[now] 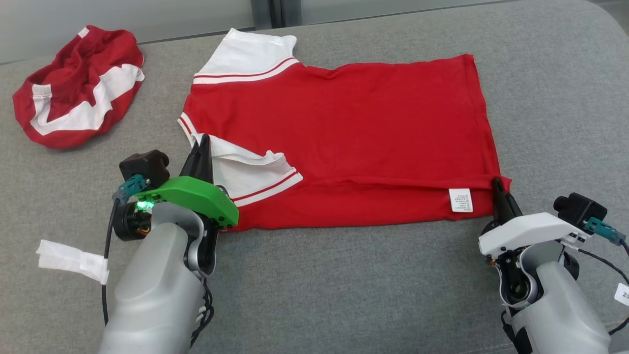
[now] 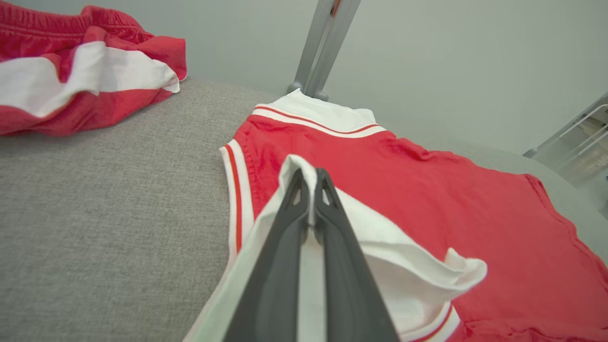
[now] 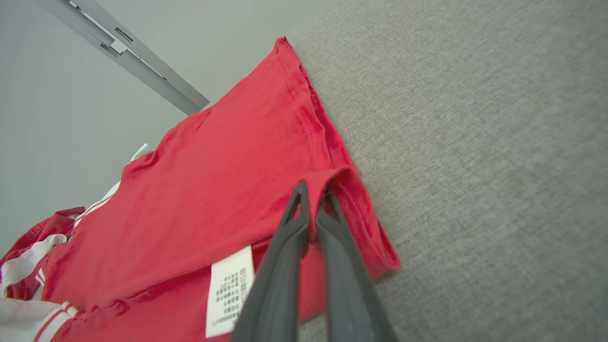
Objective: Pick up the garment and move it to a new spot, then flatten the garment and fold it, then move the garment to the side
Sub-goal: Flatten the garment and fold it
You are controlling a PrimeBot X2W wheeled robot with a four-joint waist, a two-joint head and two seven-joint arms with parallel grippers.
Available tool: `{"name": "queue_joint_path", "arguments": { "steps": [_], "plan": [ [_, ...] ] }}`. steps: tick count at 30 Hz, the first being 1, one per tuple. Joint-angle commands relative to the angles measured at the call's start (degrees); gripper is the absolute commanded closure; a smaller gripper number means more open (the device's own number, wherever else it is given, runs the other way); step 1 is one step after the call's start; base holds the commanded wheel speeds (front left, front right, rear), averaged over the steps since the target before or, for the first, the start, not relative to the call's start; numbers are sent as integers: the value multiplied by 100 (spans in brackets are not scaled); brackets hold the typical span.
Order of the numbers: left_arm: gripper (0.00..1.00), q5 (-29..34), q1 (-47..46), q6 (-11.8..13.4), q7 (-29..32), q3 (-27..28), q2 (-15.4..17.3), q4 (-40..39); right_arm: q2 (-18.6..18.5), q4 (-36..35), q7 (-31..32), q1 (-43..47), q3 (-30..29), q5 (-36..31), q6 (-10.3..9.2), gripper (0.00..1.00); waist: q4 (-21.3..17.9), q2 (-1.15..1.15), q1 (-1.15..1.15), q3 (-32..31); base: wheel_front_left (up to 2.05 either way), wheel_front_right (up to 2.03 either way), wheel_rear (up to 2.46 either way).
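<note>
On the cushion (image 1: pixel 344 285), left hand (image 1: pixel 204 140) pinches garment (image 1: pixel 354 123) sleeve (image 1: pixel 245 172) — right hand (image 1: pixel 496 184), hem (image 1: pixel 486 137).

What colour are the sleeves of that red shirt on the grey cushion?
The red shirt's sleeves are white with thin red stripes; clearest in the head view.

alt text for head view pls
A red T-shirt with white sleeves lies on a grey fabric surface; the left gripper is shut on its near white sleeve, the right gripper on its near hem corner. A crumpled red-and-white garment sits far left.
</note>
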Motion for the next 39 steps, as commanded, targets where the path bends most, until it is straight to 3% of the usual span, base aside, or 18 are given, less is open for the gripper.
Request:
{"name": "queue_joint_path", "arguments": {
  "steps": [1, 2, 3, 4, 9, 18, 25, 28, 39],
  "plan": [
    [100, -29, -144, -49, -50, -2, 16, 126, -11, 54, -75, -97, 35, 12, -6, 94, -27, 0, 0, 0, 0, 0, 0],
    [68, -58, -185, -72, -56, -10, 15, 203, -10, 84, -95, -120, 53, 9, -6, 63, -33, 0, 0, -2, 0, 0, 0],
    [4, -109, -219, -156, -63, -60, 14, 258, -8, 119, -123, -138, 80, 11, -6, 33, -37, 0, 0, -5, 0, 0, 0],
    [0, -174, -228, -224, -75, -114, 13, 291, -3, 141, -139, -154, 101, 19, -6, 0, -37, 0, 0, -9, 0, 0, 0],
    [0, -357, -210, -482, -104, -443, 18, 271, -23, 168, -237, -194, 157, 21, -6, 0, -6, 0, 0, -74, 0, 0, 0],
    [0, -137, 515, -578, -93, -61, 19, -631, -174, -235, -441, 192, 19, -349, -6, 0, 172, 0, 0, -289, 0, 0, 0],
    [0, -97, 1601, -412, -86, 397, 94, -968, -108, -830, -445, 819, -308, -954, -6, 0, 272, 0, 0, -591, 0, 0, 0],
    [0, -255, 1926, -335, 228, 434, 115, -862, -48, -1084, -342, 1064, -464, -1182, -6, 0, 302, 0, 0, -704, 0, 0, 0],
    [0, -1057, 1948, -159, 1146, 668, 56, -846, 74, -1829, 96, 1398, -662, -1417, -6, 0, 162, 0, 0, -705, 0, 0, 0]
  ]
}}
